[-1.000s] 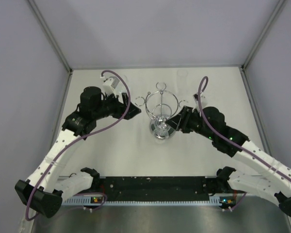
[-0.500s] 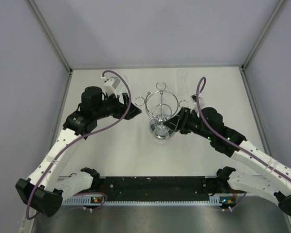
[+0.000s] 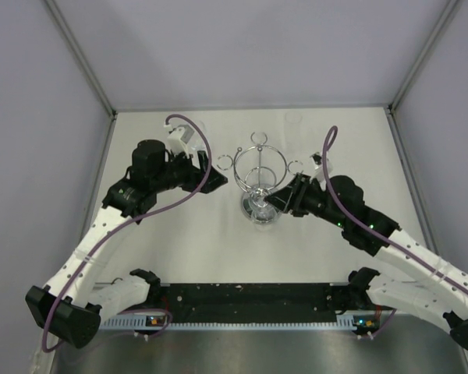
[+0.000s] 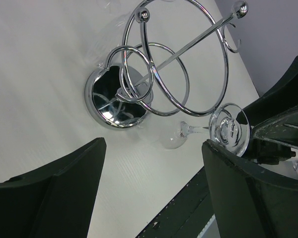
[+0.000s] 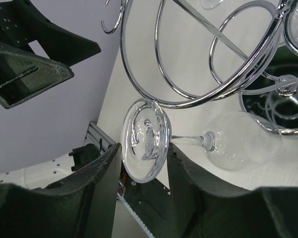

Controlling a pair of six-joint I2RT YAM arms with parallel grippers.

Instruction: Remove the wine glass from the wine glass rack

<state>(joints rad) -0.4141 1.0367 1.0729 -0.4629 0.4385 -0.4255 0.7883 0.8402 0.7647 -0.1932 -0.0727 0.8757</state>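
The chrome wine glass rack (image 3: 259, 165) stands mid-table on its round mirrored base (image 3: 257, 210); it also shows in the left wrist view (image 4: 175, 74) and the right wrist view (image 5: 203, 59). My right gripper (image 3: 275, 201) is closing on the wine glass's round foot (image 5: 145, 140). The stem and bowl (image 5: 236, 141) hang down from the foot, just below the large hoop. In the left wrist view the wine glass (image 4: 230, 130) sits at the hoop's lower edge. My left gripper (image 3: 218, 181) is open and empty, left of the rack (image 4: 154, 144).
A faint clear glass (image 3: 293, 119) stands near the table's far edge. A black strip (image 3: 249, 300) runs along the near edge between the arm bases. Enclosure walls stand close on the left, right and back.
My right gripper has shifted slightly toward the near edge with the glass foot in it. The left arm has stayed put.
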